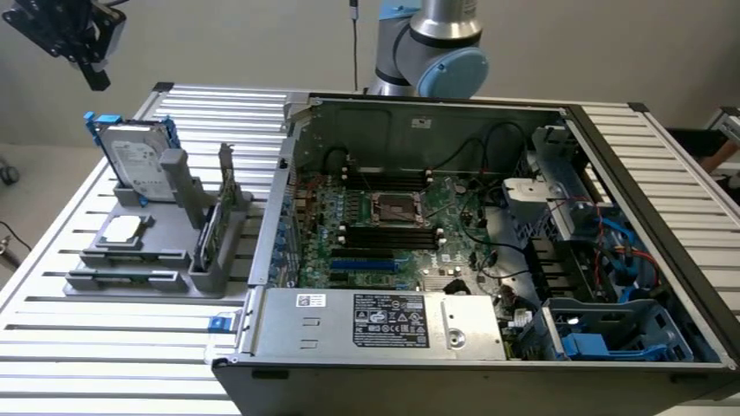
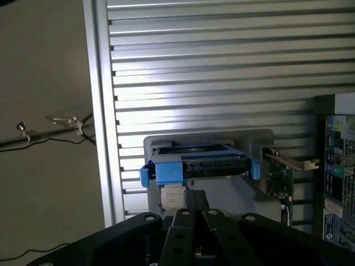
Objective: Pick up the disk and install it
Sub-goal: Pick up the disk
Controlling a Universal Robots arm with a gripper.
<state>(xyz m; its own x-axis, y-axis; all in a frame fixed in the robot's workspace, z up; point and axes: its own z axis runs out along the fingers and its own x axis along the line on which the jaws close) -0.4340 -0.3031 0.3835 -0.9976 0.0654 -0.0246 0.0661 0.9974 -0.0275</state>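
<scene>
One claw (image 1: 93, 76), dark, hangs at the exterior view's upper left, above the far corner of the slatted worktop (image 1: 116, 347) and well apart from everything on it. Its fingers are pressed together and grip nothing; in the wrist view the fingertips (image 2: 188, 202) meet.

Disk (image 1: 137, 160) stands on edge in the grey holder (image 1: 139, 277) at the exterior view's left. Its label faces out, blue rails run along its sides, and it sits below the claw and clear of it. Seen from the wrist, the disk (image 2: 199, 165) is edge-on, beyond the closed fingers.

Green card (image 1: 220, 221) stands upright in the same holder, beside the disk. Small square chip (image 1: 121, 230) lies flat in front of the disk.

Open computer case (image 1: 417, 130) sits at the exterior view's centre and right, with the motherboard (image 1: 393, 225) exposed and the grey power-supply box (image 1: 382, 321) along its near edge. Disk is not yet installed.
</scene>
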